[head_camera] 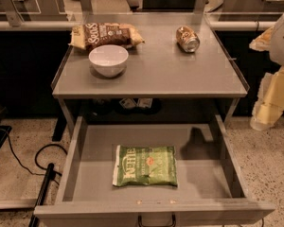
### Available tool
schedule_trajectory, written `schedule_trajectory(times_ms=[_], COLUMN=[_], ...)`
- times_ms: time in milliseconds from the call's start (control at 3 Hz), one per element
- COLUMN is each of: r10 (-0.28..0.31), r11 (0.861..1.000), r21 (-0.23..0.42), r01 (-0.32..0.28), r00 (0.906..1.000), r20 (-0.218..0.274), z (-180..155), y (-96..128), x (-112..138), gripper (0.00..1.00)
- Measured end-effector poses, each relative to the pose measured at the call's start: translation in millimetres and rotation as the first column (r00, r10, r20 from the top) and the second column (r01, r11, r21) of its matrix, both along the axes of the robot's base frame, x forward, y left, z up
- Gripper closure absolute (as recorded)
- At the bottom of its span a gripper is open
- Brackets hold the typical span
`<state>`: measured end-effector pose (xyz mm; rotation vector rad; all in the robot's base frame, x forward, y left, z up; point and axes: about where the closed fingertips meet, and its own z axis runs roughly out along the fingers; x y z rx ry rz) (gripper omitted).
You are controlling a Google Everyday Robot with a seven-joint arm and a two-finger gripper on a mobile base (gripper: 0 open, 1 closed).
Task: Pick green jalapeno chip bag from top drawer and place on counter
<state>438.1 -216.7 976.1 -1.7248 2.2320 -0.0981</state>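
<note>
The green jalapeno chip bag (145, 166) lies flat in the middle of the open top drawer (206, 174), with its white lettering to the left. The drawer is pulled out fully, and its dark handle shows at the bottom edge. The counter (180, 70) stands above and behind it. My gripper (267, 105) hangs at the right edge of the view, beside the counter's right side and over the floor. It is well apart from the bag and holds nothing I can see.
On the counter, a brown and tan chip bag (106, 35) lies at the back left. A white bowl (108, 59) stands in front of it. A can (187, 39) lies on its side at the back right. Black cables (42, 174) run on the floor left of the drawer.
</note>
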Motion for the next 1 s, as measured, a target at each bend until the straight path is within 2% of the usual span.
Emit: schedule_trajectory(times_ms=[333,667,1000], r10=[0.003,0.001,0.02], r11=[1.0,0.999,0.993], r21=[0.011,0.051,0.116], r01=[-0.003,-0.001,-0.016], r00=[1.0,1.0,0.9993], r20=[0.008,-0.002,-0.032], z=[0,-26,-75], y=[2,21,59], x=[0,-4,-7], gripper=[0.0,0.0,0.0])
